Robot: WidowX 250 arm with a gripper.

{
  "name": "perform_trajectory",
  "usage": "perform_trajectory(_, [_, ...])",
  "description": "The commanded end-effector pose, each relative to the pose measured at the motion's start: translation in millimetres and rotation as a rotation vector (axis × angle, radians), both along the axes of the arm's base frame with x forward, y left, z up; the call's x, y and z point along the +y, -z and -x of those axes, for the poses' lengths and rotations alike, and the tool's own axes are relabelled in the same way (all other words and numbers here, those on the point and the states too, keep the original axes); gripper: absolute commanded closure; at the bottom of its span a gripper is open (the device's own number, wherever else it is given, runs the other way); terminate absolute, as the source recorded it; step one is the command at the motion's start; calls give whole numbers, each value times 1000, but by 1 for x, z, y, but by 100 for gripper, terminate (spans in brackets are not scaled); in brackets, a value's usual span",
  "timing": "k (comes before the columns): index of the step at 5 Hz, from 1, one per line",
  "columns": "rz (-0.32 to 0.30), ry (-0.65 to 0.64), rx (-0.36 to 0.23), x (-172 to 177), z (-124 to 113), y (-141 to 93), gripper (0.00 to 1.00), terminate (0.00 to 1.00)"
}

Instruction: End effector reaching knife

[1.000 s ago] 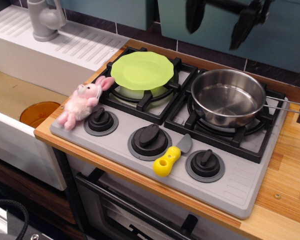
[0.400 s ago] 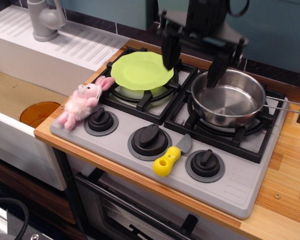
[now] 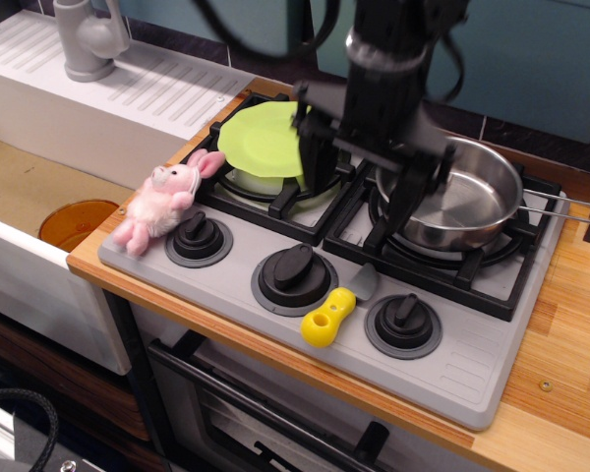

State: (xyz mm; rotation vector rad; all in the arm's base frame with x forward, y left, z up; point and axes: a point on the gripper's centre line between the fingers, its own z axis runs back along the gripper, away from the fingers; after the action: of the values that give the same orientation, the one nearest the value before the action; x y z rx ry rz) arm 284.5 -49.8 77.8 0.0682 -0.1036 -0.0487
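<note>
My end effector point(image 3: 357, 206) has dropped lower and nearer than a moment ago, prongs spread wide above the burner grates; the green plate point(image 3: 261, 141) sits left of me, the steel pan point(image 3: 462, 197) right. The knife point(image 3: 336, 309) lies below and ahead of my prongs, untouched, between two black knobs point(image 3: 294, 272); open grey stove panel point(image 3: 477, 369) surrounds it, the front edge just beyond.

Text on stove point(image 3: 472, 369): none readable.
Knobs point(image 3: 294, 270): possibly faint marks, too small to tell.
Labels, brands elsewhere: none legible.
</note>
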Motion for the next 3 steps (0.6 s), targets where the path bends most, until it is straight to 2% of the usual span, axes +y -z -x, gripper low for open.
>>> perform_trajectory(1, [8,18,-73,-6,10,5,0,0])
perform_trajectory(3, [-15,21,-85,-15,18,25,0,0])
